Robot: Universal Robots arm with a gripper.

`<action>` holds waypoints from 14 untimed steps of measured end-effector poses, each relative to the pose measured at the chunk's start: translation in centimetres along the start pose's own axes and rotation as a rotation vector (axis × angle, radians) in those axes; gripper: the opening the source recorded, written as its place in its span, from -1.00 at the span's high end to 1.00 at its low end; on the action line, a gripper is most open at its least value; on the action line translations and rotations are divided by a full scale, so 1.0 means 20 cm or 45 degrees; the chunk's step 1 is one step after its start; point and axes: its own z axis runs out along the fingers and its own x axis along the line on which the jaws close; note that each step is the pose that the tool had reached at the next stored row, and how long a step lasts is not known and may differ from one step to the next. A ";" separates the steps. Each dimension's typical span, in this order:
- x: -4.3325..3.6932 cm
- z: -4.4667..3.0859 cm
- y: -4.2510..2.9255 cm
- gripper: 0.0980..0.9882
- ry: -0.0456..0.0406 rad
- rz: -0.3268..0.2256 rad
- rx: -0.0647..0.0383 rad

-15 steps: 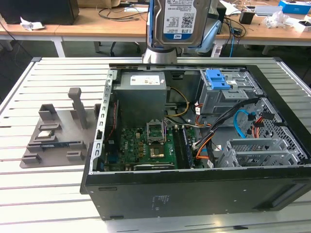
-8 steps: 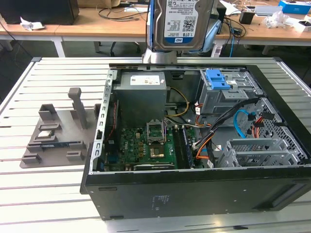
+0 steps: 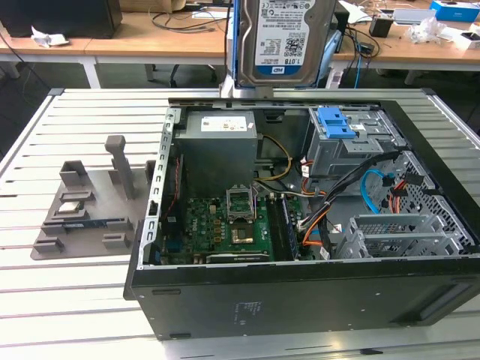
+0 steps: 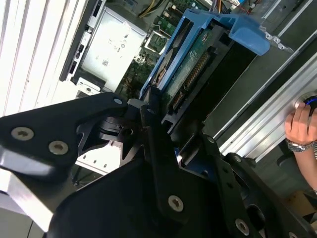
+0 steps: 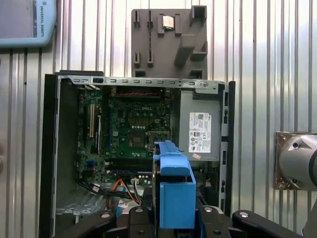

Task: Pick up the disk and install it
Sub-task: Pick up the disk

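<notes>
disk: the flat rectangular silver metal hard drive with a white-and-blue barcode label and a blue plastic rail bracket (image 3: 289, 37) hangs upright in the air, label towards the exterior camera. it is above the far rim of the open black computer tower case (image 3: 300, 300) and touches no part of it.
claw: the black gripper (image 4: 166, 121) is closed onto the disk, one finger on each side of the blue bracket. in the first wrist view the bracket (image 5: 176, 198) stands between the black finger links.
done so far: the pick-up looks complete, since the disk is off every surface and held only by the claw.
left to do: the install. the silver metal drive cage (image 3: 352, 150) under the small blue ribbed plastic latch (image 3: 335, 122), at the exterior view's right inside the case, does not have the disk in it. the disk is above and apart from it.
case: lies on its side with the panel off, so the green motherboard (image 3: 217, 225) and the grey power supply box (image 3: 221, 142) are exposed.
holder: a grey moulded fixture plate (image 3: 82, 234) sits on the slatted metal table (image 3: 75, 300), at the exterior view's left of the case.
bystander: a person's hand (image 4: 299, 124) wearing a wristwatch is near the table edge in the second wrist view.
</notes>
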 end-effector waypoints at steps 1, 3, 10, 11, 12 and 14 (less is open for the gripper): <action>0.007 0.001 0.000 0.40 0.000 0.000 0.000; 0.031 0.003 0.000 0.40 0.000 0.000 0.000; 0.104 0.007 0.002 0.40 0.000 0.001 0.000; 0.114 0.008 0.002 0.40 0.000 0.001 0.000; 0.121 0.008 0.002 0.40 0.000 0.001 0.000; 0.136 0.009 0.002 0.40 0.000 0.001 0.000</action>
